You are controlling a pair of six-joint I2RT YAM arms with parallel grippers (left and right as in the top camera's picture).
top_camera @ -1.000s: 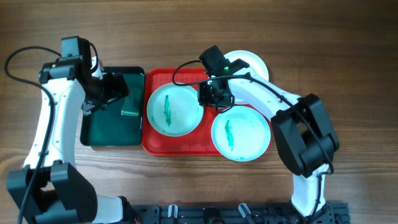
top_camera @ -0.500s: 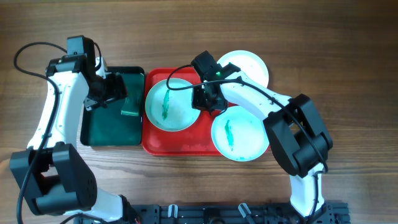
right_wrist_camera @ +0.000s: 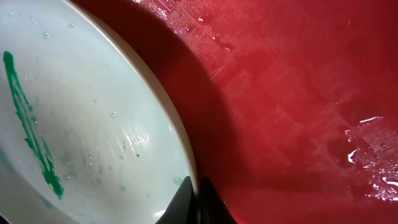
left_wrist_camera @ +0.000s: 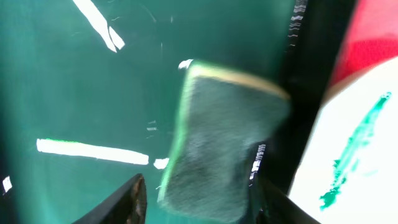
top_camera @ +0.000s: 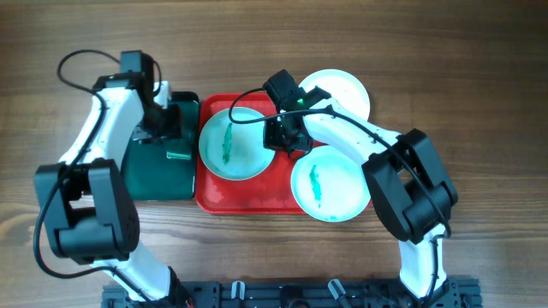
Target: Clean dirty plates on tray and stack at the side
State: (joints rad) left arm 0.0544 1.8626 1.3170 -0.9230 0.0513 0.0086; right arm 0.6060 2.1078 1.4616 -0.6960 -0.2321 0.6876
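My right gripper point(top_camera: 280, 137) is shut on the right rim of a pale plate point(top_camera: 231, 145) with a teal smear and holds it tilted over the red tray point(top_camera: 257, 198). The right wrist view shows the fingertips point(right_wrist_camera: 198, 200) pinching that rim point(right_wrist_camera: 93, 137) above the wet tray floor point(right_wrist_camera: 298, 112). A second smeared plate point(top_camera: 330, 184) lies over the tray's right edge. A third plate point(top_camera: 347, 90), with no smear showing, lies over the tray's back right corner. My left gripper point(left_wrist_camera: 198, 202) is open with a jaw on each side of a green sponge point(left_wrist_camera: 224, 143).
The sponge point(top_camera: 178, 155) lies at the right side of a dark green tray point(top_camera: 154, 181), which stands against the red tray's left edge. The left wrist view shows the held plate point(left_wrist_camera: 354, 149) close beside the sponge. Bare wooden table surrounds both trays.
My left arm has come down over the sponge. My right gripper shifted the plate slightly left and tilted it, then held still.
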